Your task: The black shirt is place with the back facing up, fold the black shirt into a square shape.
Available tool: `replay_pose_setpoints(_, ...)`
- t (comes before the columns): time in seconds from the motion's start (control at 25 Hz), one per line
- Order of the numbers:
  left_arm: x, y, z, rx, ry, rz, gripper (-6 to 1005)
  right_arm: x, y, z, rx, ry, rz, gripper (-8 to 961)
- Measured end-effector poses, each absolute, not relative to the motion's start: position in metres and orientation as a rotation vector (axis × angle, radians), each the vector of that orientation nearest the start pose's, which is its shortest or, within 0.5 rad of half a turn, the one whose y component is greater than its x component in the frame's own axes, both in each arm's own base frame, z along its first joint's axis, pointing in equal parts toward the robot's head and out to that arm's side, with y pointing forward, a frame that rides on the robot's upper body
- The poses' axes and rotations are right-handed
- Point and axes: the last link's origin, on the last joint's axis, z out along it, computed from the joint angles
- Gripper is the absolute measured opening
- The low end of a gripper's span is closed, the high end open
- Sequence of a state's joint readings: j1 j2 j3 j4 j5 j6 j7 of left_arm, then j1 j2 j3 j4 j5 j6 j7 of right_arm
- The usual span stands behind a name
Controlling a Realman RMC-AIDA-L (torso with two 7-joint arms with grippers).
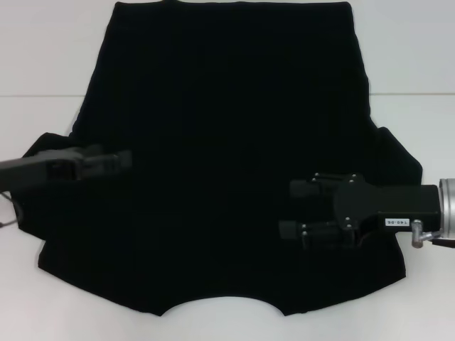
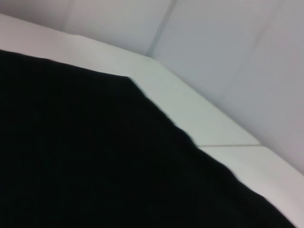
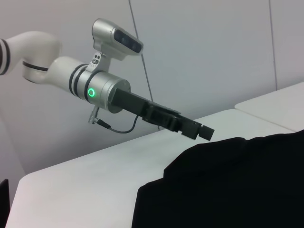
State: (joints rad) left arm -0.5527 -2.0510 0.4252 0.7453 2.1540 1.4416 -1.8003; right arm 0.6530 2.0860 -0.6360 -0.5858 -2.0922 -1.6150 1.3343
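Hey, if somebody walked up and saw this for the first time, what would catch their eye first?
Most striking is the black shirt, spread flat and covering most of the white table, its curved neckline at the edge nearest the robot. Next, the two dark grippers over it: the left gripper above the shirt's left sleeve area, and the right gripper reaching in from the right, its fingers apart. In the right wrist view, the left arm's green ring light also stands out.
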Motion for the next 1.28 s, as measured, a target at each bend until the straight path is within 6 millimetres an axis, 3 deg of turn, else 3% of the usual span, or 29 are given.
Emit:
replay_pose_setpoints(0.44, -0.343, 0.369, 0.079, -1.93, -1.404, -0.507, 878, 0.225, 0.349, -0.023, -2.857, 0.506, 0.719, 895)
replay_pose_setpoints(0.92, -0.363, 0.375, 0.089, -1.747, -1.462, -0.407, 863, 0.223, 0.353, -0.023, -2.84, 0.508, 0.724, 895)
replay_pose_setpoints(1.28, -0.37, 0.374, 0.083, -1.71, -1.473, -0.382, 853, 0.222, 0.354, -0.023, -2.839, 0.505, 0.723, 894)
